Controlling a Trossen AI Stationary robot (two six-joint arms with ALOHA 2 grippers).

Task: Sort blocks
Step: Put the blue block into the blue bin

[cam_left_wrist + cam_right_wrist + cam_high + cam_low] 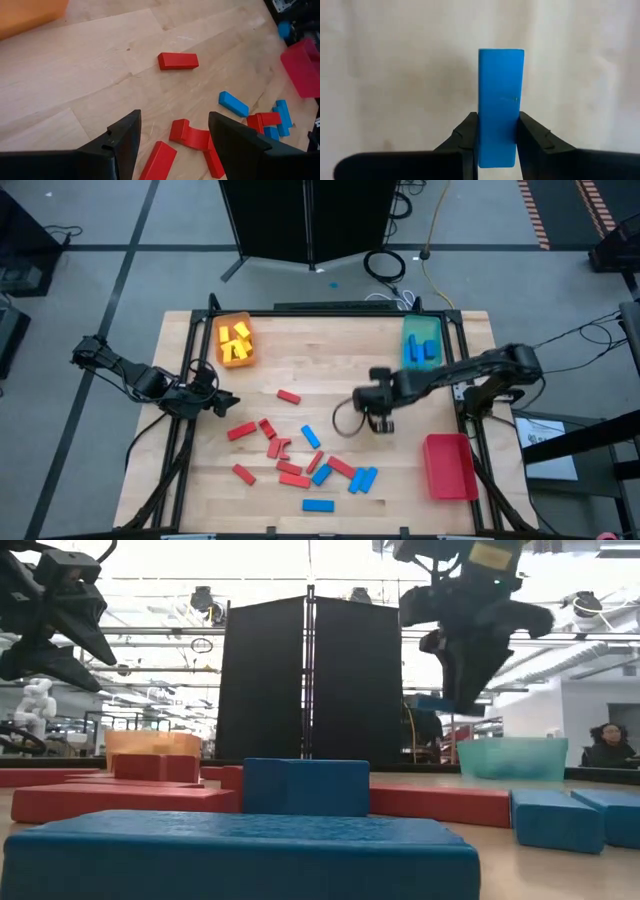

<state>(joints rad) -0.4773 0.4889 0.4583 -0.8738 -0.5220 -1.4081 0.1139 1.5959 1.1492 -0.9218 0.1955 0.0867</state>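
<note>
My right gripper hangs over the middle of the table, right of the loose blocks, shut on a blue block. In the low view it is well above the tabletop. Red blocks and blue blocks lie flat, scattered over the near middle of the table. My left gripper waits open at the table's left side, above the wood, with red blocks ahead of it. My right gripper pinches the blue block's two long sides between its two fingers, near one end of the block. The fingers point steeply down and the block lies level across them. The block sticks out to one side of the fingertips, lifted clear of the table.
An orange tray holding yellow blocks stands at the far left. A teal tray with blue blocks is at the far right, and a red tray at the near right. Bare wood lies between the trays.
</note>
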